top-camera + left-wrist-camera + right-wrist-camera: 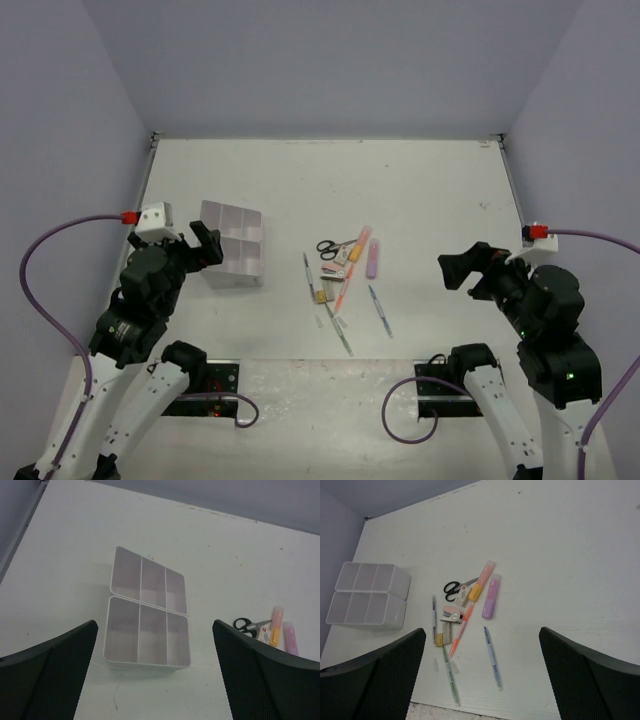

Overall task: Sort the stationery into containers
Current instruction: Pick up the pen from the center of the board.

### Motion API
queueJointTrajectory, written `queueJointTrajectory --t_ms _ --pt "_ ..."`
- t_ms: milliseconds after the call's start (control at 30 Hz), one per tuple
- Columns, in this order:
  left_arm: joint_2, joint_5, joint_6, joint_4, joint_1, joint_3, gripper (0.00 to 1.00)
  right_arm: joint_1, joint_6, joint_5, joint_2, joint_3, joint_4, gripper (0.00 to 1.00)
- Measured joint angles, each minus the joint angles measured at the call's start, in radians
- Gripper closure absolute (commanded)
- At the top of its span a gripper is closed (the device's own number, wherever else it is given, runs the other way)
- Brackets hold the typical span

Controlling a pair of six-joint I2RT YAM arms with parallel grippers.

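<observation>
Six compartments of the organiser box point(233, 243) stood bare in the overhead view, on the left half of the desk point(420, 190). Your left arm point(150, 290) was just beside it, its jaws spread wide over nothing. The stationery point(345, 280) lay in a loose heap at mid-desk, apart from the box: scissors point(328, 248) at the far end, a pink marker point(361, 242) and a lilac bar point(372, 256) beside them, thin pens point(309, 275) fanned toward you. Your right arm point(540, 310) waited to the right of the heap, jaws likewise apart and holding nothing. From the left wrist you looked down into the box, every cell unfilled, the left jaws framing it on either side. Only the scissors and marker ends showed at the right edge. From the right wrist the heap was laid out plainly: a pink eraser point(452, 614) and an orange marker point(462, 630) crowded the middle, while one grey-blue pen point(492, 657) lay alone on the near right. I judged that the sorting had not begun and that this pen was the best first pick. You would do well to turn the right jaws square across its barrel, come down clear of the heap, and close at mid-length so it would not swing.
</observation>
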Motion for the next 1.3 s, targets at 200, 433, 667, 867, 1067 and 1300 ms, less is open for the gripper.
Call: queueJointTrajectory --t_ms 200,433,667,867,1067,1300 --pt "-0.007 -0.053 -0.024 -0.010 0.000 0.000 0.00 0.000 0.063 0.038 -0.016 -0.032 0.013 0.01" --pt "-0.016 -0.116 -0.073 -0.050 0.000 0.000 0.00 0.000 0.133 -0.122 -0.108 -0.152 0.153 0.01" --pt "-0.041 -0.131 -0.085 -0.050 0.000 0.000 0.00 0.157 0.105 -0.108 0.344 -0.062 0.173 0.01" --pt "-0.053 -0.131 -0.085 -0.050 0.000 0.000 0.00 0.448 0.097 0.126 0.659 -0.034 0.113 0.02" --pt "-0.053 -0.135 -0.085 -0.051 0.000 0.000 0.00 0.520 0.089 0.215 0.877 -0.067 0.118 0.22" --pt "-0.034 -0.136 -0.085 -0.051 0.000 0.000 0.00 0.580 0.090 0.232 1.017 -0.086 0.138 0.41"
